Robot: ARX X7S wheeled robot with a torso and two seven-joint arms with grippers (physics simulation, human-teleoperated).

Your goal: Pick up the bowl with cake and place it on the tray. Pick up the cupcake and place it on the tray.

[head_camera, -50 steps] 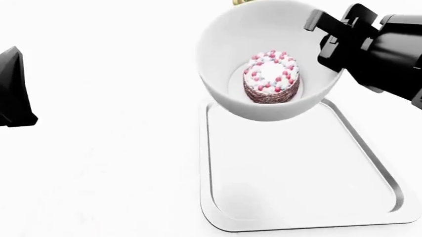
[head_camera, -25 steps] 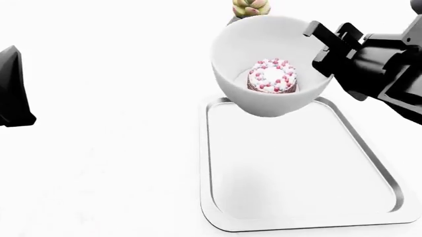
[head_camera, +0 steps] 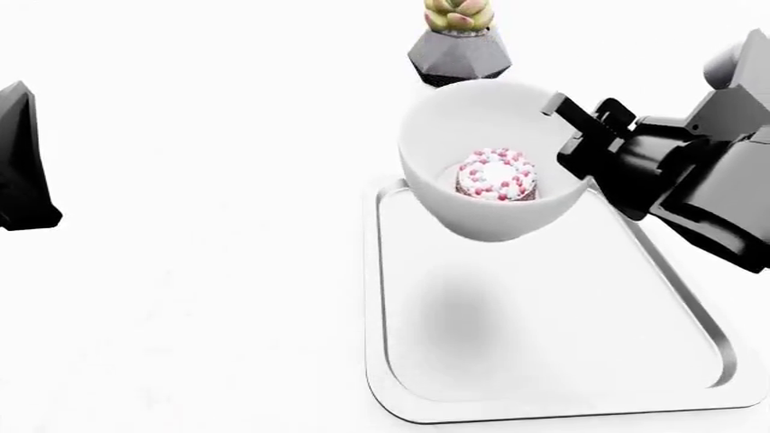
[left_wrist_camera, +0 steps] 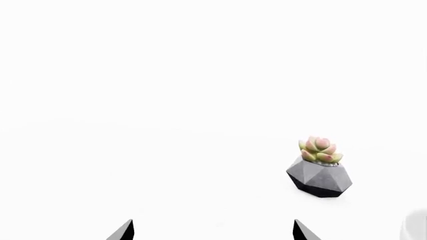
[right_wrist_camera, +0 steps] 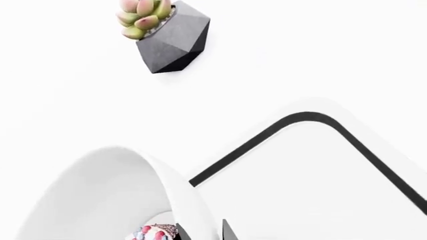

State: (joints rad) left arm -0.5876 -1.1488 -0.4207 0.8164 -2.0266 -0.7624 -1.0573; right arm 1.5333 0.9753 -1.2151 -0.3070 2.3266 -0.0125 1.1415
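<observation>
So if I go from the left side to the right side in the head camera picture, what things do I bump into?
Left end effector → white bowl with the sprinkled cake inside → right end effector gripping the bowl's rim. The tray and plant pot overlap the bowl sideways, so they are left out.

Cake-filled white bowl (head_camera: 481, 144) above tray (head_camera: 398, 361)

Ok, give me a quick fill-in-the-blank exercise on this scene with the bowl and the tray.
1. The right gripper grips the bowl by its ____.
2. Inside the bowl sits a ____ with pink sprinkles.
3. The bowl hangs above the far end of the ____.
4. The plant pot stands on the table, ____ the tray.

Missing words: rim; cake; tray; beyond
</observation>
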